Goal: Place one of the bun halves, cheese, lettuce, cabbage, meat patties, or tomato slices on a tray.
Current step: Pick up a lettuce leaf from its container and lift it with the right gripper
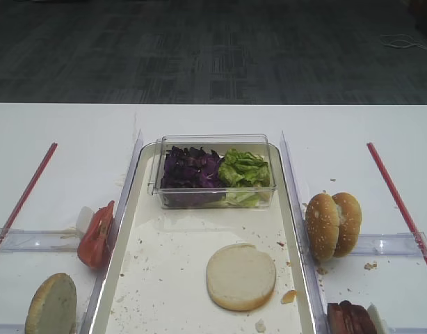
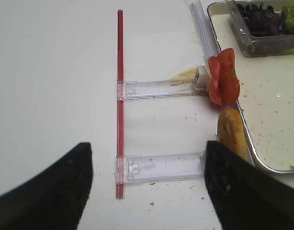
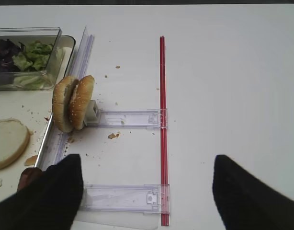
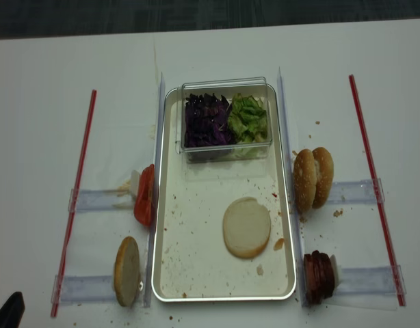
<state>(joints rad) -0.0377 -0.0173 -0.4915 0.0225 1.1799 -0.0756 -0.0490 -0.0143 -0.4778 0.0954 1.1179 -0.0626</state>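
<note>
A metal tray (image 4: pixel 157 205) lies mid-table. On its floor rests one bun half (image 4: pixel 246 227), cut face up. At its far end a clear tub holds purple cabbage (image 4: pixel 206 120) and green lettuce (image 4: pixel 248 117). Two seeded bun halves (image 3: pixel 73 102) stand on edge right of the tray, with meat patties (image 4: pixel 318 277) nearer. Tomato slices (image 2: pixel 223 76) and another bun half (image 2: pixel 231 132) stand left of it. No cheese shows. My right gripper (image 3: pixel 147 167) hangs open over bare table by the patties. My left gripper (image 2: pixel 147 158) hangs open beside the left bun half. Both are empty.
Red strips (image 4: pixel 79 191) (image 4: pixel 374 184) run down both sides of the table. Clear plastic holders (image 3: pixel 128 118) (image 2: pixel 161 165) reach from them to the tray's sides. Crumbs speckle the tray floor and the table near the buns.
</note>
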